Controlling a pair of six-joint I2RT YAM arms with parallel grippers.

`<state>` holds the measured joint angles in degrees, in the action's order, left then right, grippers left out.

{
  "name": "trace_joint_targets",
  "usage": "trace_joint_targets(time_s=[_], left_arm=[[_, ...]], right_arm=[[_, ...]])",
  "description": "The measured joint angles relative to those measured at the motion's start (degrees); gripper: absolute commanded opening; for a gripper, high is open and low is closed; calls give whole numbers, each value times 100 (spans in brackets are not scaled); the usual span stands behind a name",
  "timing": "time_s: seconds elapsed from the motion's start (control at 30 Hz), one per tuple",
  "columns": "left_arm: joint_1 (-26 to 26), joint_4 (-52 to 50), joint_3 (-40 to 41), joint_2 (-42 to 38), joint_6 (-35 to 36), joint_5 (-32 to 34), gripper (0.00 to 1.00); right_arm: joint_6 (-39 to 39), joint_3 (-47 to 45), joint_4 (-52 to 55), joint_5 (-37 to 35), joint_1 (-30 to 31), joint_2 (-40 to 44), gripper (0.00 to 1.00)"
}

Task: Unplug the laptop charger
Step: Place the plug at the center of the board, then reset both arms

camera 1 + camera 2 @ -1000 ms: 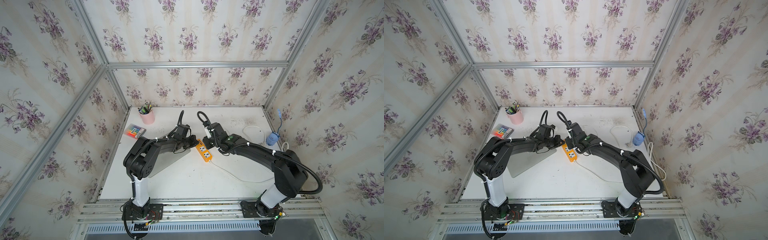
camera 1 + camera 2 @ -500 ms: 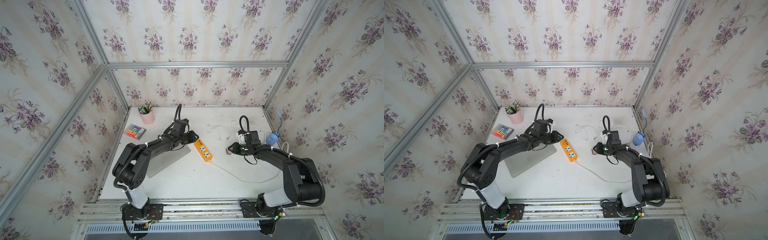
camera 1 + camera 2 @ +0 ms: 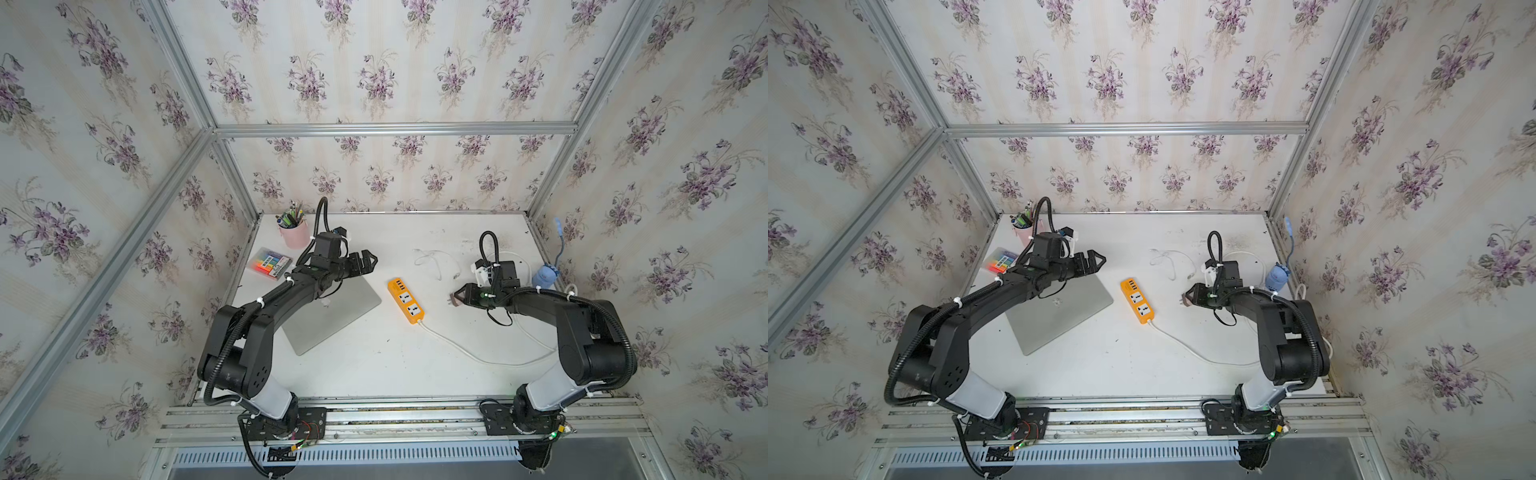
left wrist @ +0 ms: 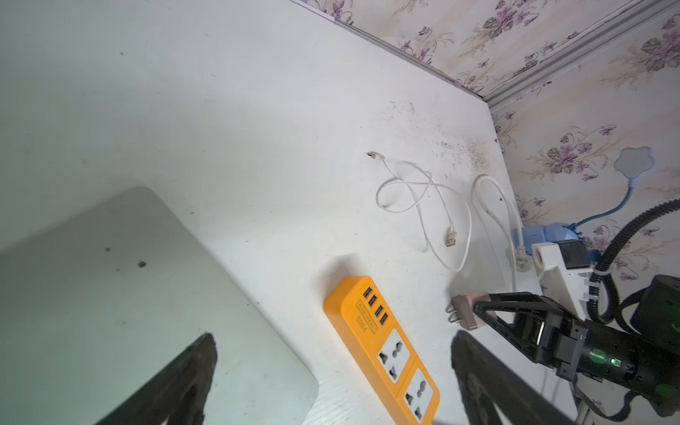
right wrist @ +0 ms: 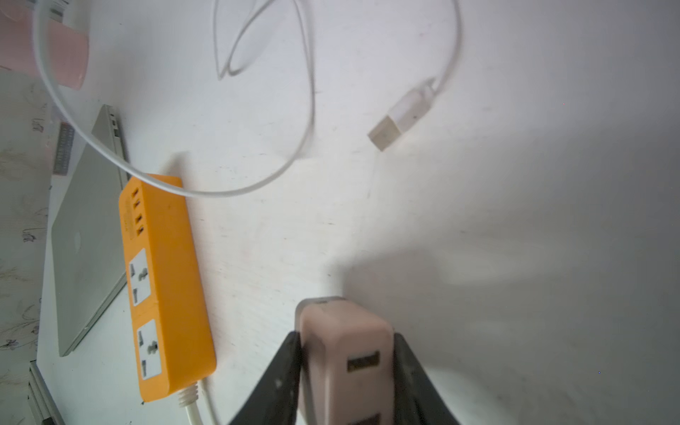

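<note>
- Left fingers point(image 4: 176, 390): spread wide and holding nothing. In both top views I see them above the back edge of the laptop point(image 3: 340, 316).
- Right fingers point(image 5: 279, 379): pressed against two opposite sides of the laptop charger point(image 5: 346, 353), which sits between their tips.
- Laptop charger: a pinkish-beige cube, out of the power strip point(image 3: 406, 300) and well to its right. The metal prongs are bare and point towards the strip in the left wrist view. I cannot tell whether it rests on the tabletop point(image 3: 374, 365) or hangs just above it.
- Power strip: orange, lying at a slant mid-tabletop. A strip of bare tabletop separates it from the charger.
- Laptop: closed, silver-grey and set at an angle. Its right corner is near the strip's USB end but not touching it.
- Thin white cable point(image 4: 415, 198): loosely looped behind the charger. Its USB end point(image 5: 397, 121) lies free on the tabletop.
- Thick white cord point(image 3: 465, 353): leaves the strip's near end and sweeps across the front right of the tabletop towards the right arm's base.
- Right edge: a small blue device point(image 3: 544, 276) sits against the wall.
- Back left corner: a pink pen cup point(image 3: 294, 236), with a marker set point(image 3: 272, 264) beside it along the left edge.
- Open room: a broad bare patch at front centre, between the laptop's front corner and the cord.
</note>
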<state>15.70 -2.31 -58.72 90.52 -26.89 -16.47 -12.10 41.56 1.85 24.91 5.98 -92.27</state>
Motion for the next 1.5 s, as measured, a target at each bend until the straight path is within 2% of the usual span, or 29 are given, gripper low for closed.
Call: trace_joint_targets(time_s=[0.23, 0.37, 0.53, 0.63, 0.77, 0.8, 0.97, 1.07, 1.17, 1.33, 1.5], left_arm=[[-608, -339, 98, -358, 800, 883, 100], [-949, -345, 601, -719, 1211, 1473, 100], [-994, 186, 1469, -1196, 1729, 2140, 100], [-1045, 498, 1683, -1099, 1932, 2319, 100], [-1097, 1224, 2048, -1126, 2280, 2415, 99], [-1143, 1379, 2177, -1137, 2343, 2398, 100], [-1399, 2470, 2868, -866, 2413, 2258, 100], [-1381, 2798, 3108, -772, 2490, 1998, 100], [-1381, 3738, 3458, -640, 2559, 1862, 100], [-1370, 4155, 3606, -525, 2601, 1755, 100], [-1255, 4085, 3307, -448, 2684, 1823, 100]], right_arm=[[245, 127, 442, -815, 13, 160, 52], [365, 343, 973, -1303, 11, 435, 58], [610, 516, 778, -1810, -13, 1128, 80], [647, 46, -66, -1952, -256, 1381, 85], [612, -1088, -1661, -2216, -485, 1569, 94], [621, -1414, -2157, -2229, -483, 1606, 99], [761, -2647, -4273, -2415, -494, 1725, 100], [807, -2852, -5023, -2441, -503, 1648, 100], [905, -3080, -5945, -2468, -503, 1545, 100], [975, -3440, -7329, -2531, -509, 682, 100], [1060, -2909, -7434, -2439, -485, 463, 100]])
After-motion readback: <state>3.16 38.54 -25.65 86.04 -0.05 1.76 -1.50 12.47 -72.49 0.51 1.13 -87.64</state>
